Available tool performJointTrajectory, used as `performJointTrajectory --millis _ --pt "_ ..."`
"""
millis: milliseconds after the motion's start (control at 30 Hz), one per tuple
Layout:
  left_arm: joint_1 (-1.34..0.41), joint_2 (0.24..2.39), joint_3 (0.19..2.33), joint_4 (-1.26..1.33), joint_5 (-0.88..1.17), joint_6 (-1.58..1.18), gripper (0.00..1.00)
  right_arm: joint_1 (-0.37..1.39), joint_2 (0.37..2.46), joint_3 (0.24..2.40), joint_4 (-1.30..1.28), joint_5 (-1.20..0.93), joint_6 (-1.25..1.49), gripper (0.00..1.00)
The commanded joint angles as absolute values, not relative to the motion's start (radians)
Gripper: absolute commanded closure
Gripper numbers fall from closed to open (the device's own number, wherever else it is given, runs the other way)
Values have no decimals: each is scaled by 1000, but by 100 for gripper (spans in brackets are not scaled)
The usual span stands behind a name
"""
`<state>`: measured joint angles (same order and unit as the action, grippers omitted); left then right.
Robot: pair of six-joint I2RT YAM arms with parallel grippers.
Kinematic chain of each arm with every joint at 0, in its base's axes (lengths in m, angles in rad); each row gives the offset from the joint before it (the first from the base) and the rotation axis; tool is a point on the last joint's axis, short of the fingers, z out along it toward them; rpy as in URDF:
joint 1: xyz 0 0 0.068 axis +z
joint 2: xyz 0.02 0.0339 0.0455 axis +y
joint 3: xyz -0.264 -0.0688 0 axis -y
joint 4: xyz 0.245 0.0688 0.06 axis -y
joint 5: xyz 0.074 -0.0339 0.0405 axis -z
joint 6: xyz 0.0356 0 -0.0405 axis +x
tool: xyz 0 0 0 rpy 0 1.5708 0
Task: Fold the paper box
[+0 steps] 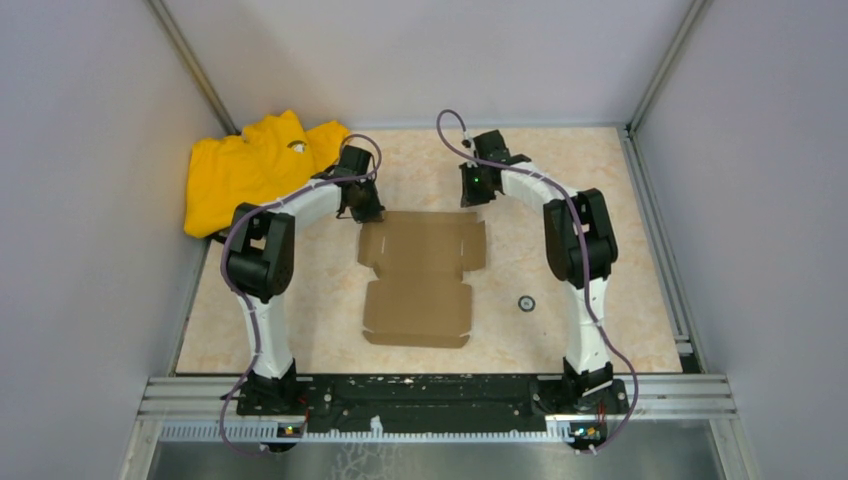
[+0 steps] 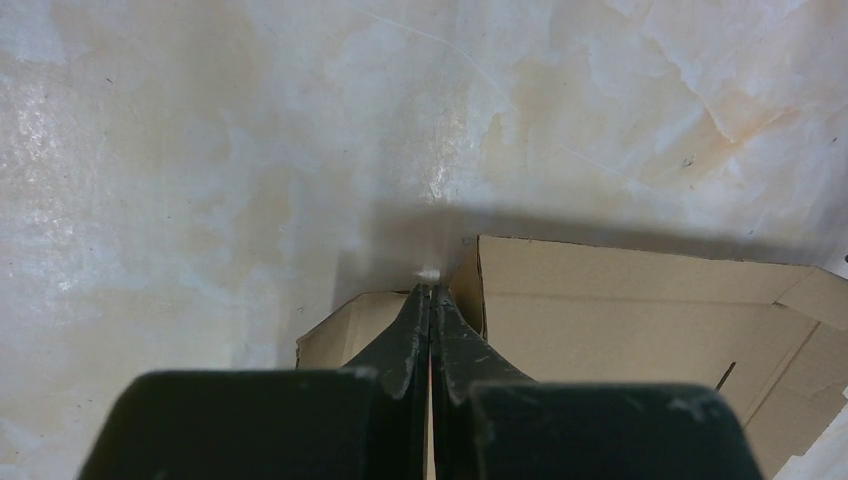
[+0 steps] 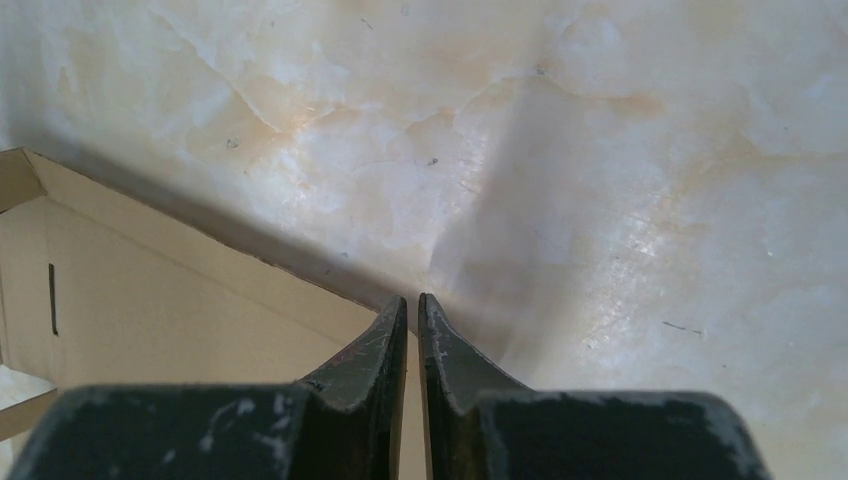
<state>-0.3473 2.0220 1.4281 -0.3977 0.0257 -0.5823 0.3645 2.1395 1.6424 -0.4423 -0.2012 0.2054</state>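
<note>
Your flat brown cardboard paper box [image 1: 420, 275] lies unfolded on the tabletop [image 1: 560, 170]. Left claw [image 2: 431, 290] is pressed together at its far-left corner; right claw [image 3: 412, 298], nearly pressed together, is at its far-right edge.

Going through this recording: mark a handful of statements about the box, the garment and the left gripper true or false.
1. The paper box lies opened out and unfolded on the table. True.
2. The yellow garment lies on top of the box. False: it sits apart from it, at the table's far left corner.
3. The left gripper has its fingers shut together. True.
4. The left gripper is at the box's near edge. False: it is at the far left corner.
5. A small dark ring lies left of the box. False: it lies to the right.
</note>
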Motion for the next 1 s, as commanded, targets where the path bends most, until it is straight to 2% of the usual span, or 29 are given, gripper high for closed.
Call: performJointTrajectory --millis 0,500,967 --pt "-353 2018 1447 -403 9 -577 100 327 2029 1619 -450 -164 219 91" --pt "-353 2014 1462 -414 9 -563 100 268 1940 1463 -453 -167 195 91" --pt "-353 2019 1474 -417 -23 -564 100 295 1941 1465 -421 -219 206 92"
